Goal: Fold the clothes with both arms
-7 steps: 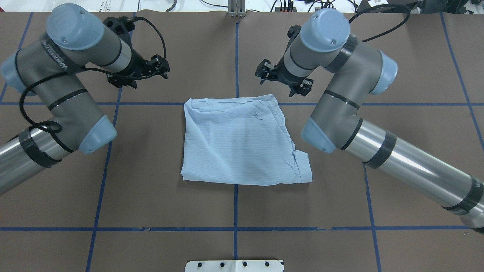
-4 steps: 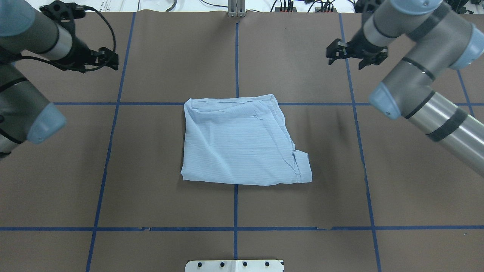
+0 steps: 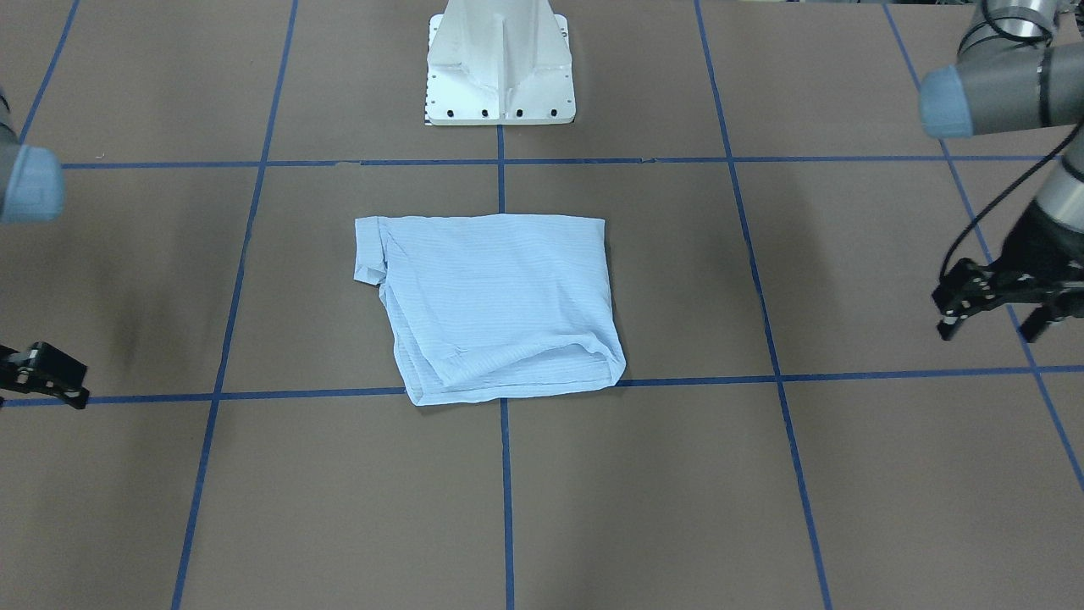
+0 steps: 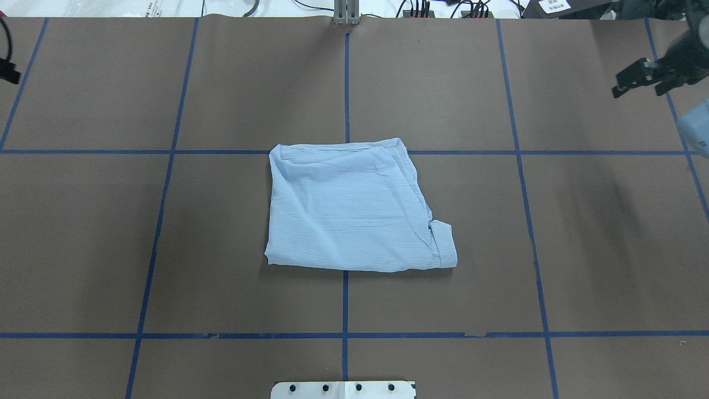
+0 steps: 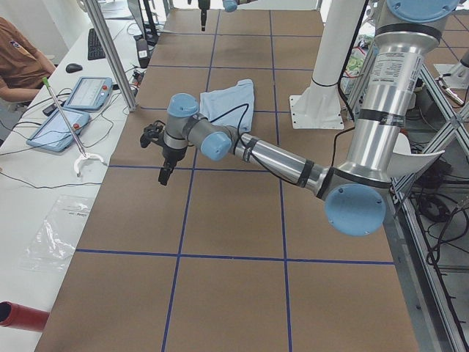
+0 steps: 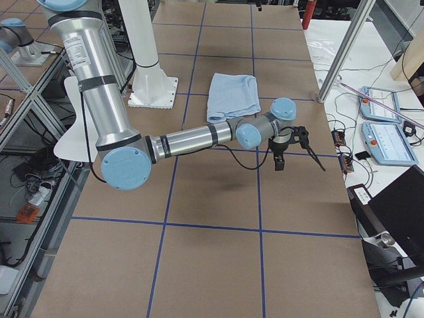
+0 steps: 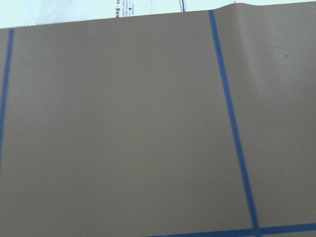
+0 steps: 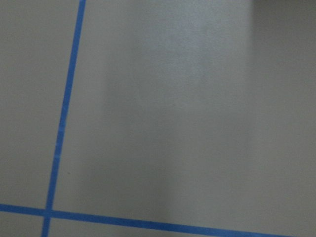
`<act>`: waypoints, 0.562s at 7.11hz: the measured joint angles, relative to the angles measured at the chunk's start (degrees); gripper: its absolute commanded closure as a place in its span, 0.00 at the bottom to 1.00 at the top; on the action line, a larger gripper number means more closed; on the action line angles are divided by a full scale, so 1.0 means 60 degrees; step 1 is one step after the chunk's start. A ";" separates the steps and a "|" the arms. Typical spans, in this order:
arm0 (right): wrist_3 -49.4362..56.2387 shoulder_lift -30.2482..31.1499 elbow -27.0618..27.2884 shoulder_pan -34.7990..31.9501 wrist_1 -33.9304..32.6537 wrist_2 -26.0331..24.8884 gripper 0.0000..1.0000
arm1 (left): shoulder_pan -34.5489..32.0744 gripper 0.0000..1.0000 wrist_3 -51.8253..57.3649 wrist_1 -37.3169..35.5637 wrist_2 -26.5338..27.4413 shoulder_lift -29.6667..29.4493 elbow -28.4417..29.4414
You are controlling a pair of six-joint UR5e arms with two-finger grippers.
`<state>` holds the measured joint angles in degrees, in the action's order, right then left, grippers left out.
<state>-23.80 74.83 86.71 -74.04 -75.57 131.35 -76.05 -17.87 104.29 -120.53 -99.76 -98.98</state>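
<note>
Two pincers are mine, and neither touches cloth. From the front, the folded light blue shirt [image 3: 495, 301] lies flat mid-table [image 3: 762, 508], near the white pedestal [image 3: 500, 63]. My left pincer [image 3: 991, 330] hovers well apart toward the table's left end, prongs spread. Overhead, my right pincer [image 4: 637, 91] hangs at the far right corner, prongs also spread. Both wrist views show only brown table and blue tape [image 7: 232, 123], but for a white printed surface past the table's edge in the left one.

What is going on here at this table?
A two-armed robot is folding a light blue shirt, which lies folded into a rough square in the middle of the table. Neither arm touches it: the left gripper and the right gripper hang open and empty, far out at opposite sides.
</note>
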 measured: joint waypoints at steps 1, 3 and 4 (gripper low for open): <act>0.1058 0.0515 0.0004 -0.0593 -0.0002 0.0304 0.00 | -0.0718 0.01 0.1529 -0.0262 -0.0271 0.0333 0.0080; 0.3146 0.1546 0.0017 -0.1427 -0.0198 0.0478 0.00 | -0.1718 0.01 0.4035 -0.0600 -0.0656 0.1007 0.0261; 0.3659 0.2021 -0.0042 -0.1640 -0.0320 0.0455 0.00 | -0.1880 0.01 0.4394 -0.0251 -0.0711 0.1288 0.0437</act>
<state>-1.84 86.95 86.45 -83.89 -77.50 134.08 -87.33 8.49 102.79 -124.79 -92.03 -96.36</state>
